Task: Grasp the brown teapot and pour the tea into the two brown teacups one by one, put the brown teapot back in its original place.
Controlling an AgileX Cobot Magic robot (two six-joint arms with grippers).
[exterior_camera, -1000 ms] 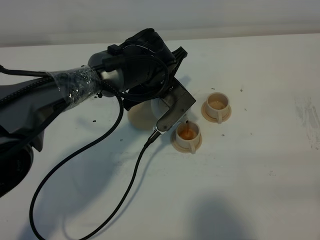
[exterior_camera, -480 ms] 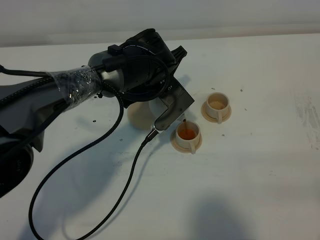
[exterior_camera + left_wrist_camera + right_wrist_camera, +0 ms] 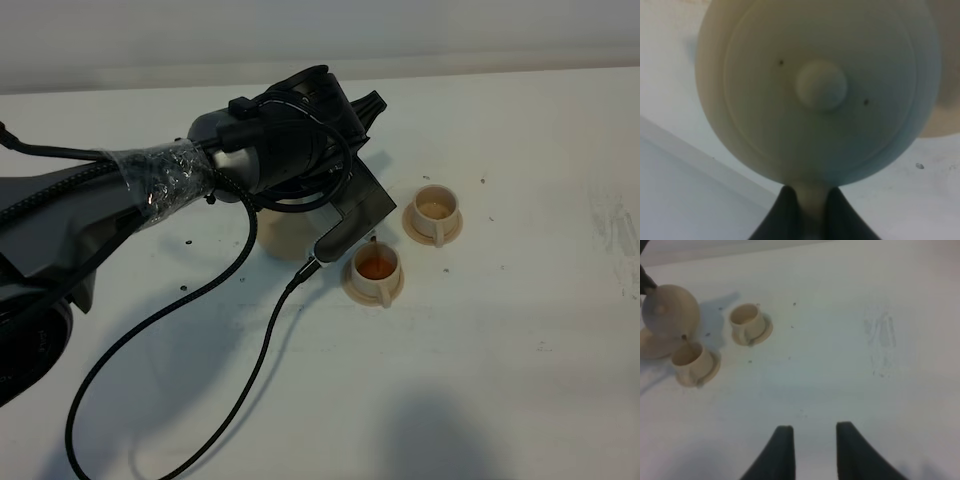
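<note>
The left gripper (image 3: 811,200) is clamped on the loop handle of the teapot (image 3: 815,90) and holds it tipped in the air by the edge of the big saucer (image 3: 655,347). The spout sits just above the near cup (image 3: 375,270), which holds orange-brown tea, though whether tea is running from the spout is hard to tell. The far cup (image 3: 435,212), pale inside, stands on its own small saucer just beside, and the right gripper (image 3: 814,432) hangs over bare tabletop (image 3: 480,380) well apart from both cups, fingers a little parted and holding nothing.
</note>
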